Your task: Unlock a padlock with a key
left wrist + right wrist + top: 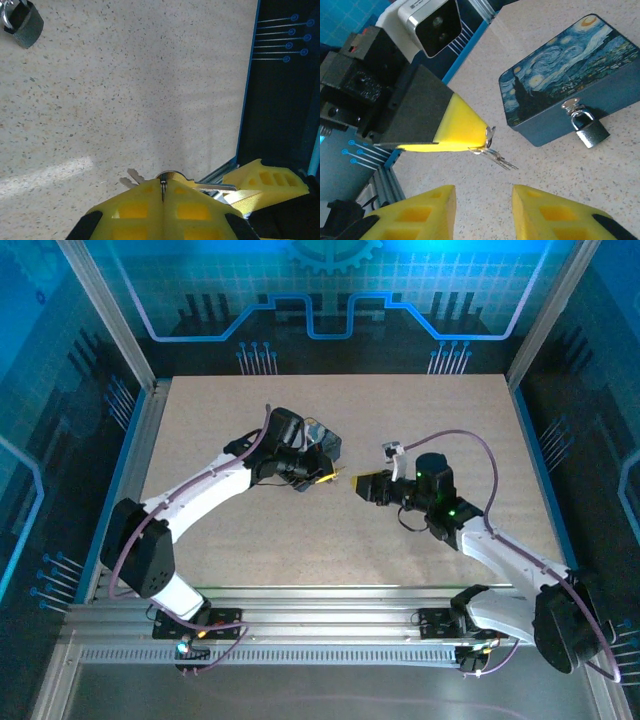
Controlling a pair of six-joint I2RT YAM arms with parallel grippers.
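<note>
1 padlock (590,131) on box (545,75), R-wrist cam

Table (125,90): matt speckled top, stone-look, slightly grainy. Padlock (590,131): dark satin metal body, polished shackle. Hasp (570,105) at its 11 o'clock: bright shiny metal. Box (555,65): smooth printed lid, low sheen, plain dark-blue sides. Keys (496,157): bare bright metal. My left gripper (487,136) and right gripper (484,192): smooth matt yellow plastic fingers, matt black plastic behind the left ones.
</note>
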